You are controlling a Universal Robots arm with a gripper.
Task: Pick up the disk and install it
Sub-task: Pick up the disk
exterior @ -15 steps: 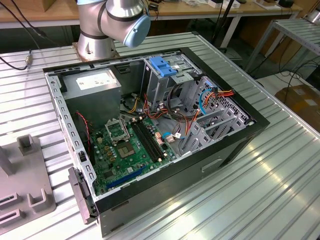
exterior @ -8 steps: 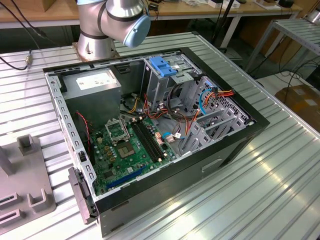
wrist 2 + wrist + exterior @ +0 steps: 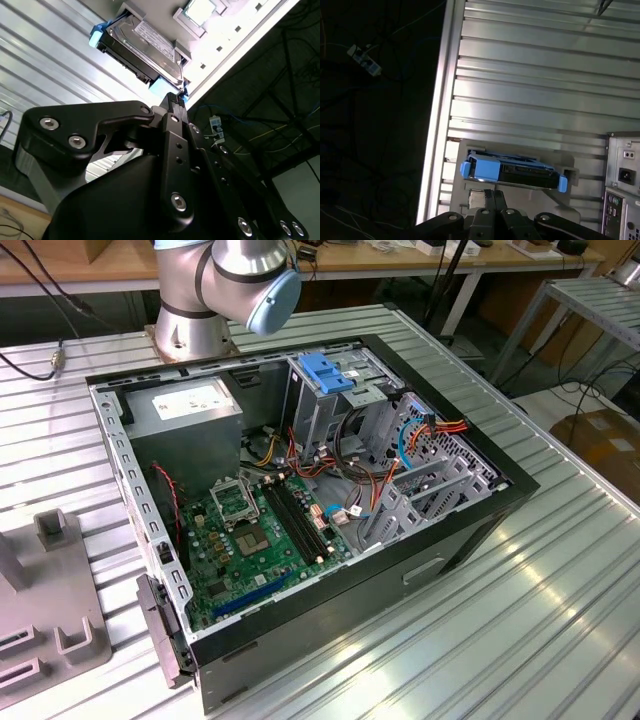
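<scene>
The disk (image 3: 512, 170) stands on edge in a grey holder (image 3: 520, 150) on the ribbed metal table, a dark drive with blue side rails. In the second wrist view the disk (image 3: 145, 45) shows its white label. My gripper (image 3: 493, 195) hangs well above the disk and does not touch it. Its two black fingers are pressed together with nothing between them, and the gripper (image 3: 174, 99) tip points at the disk's blue rail end. The open computer case (image 3: 300, 500) lies on its side in the exterior view, with the blue-handled drive cage (image 3: 325, 370) inside.
A grey power-supply box (image 3: 190, 410), the green motherboard (image 3: 260, 530) and loose cables (image 3: 420, 435) crowd the case. The arm's base (image 3: 225, 280) stands behind it. A grey fixture (image 3: 50, 590) lies at the exterior view's left. The case's rear panel (image 3: 622, 175) is beside the holder.
</scene>
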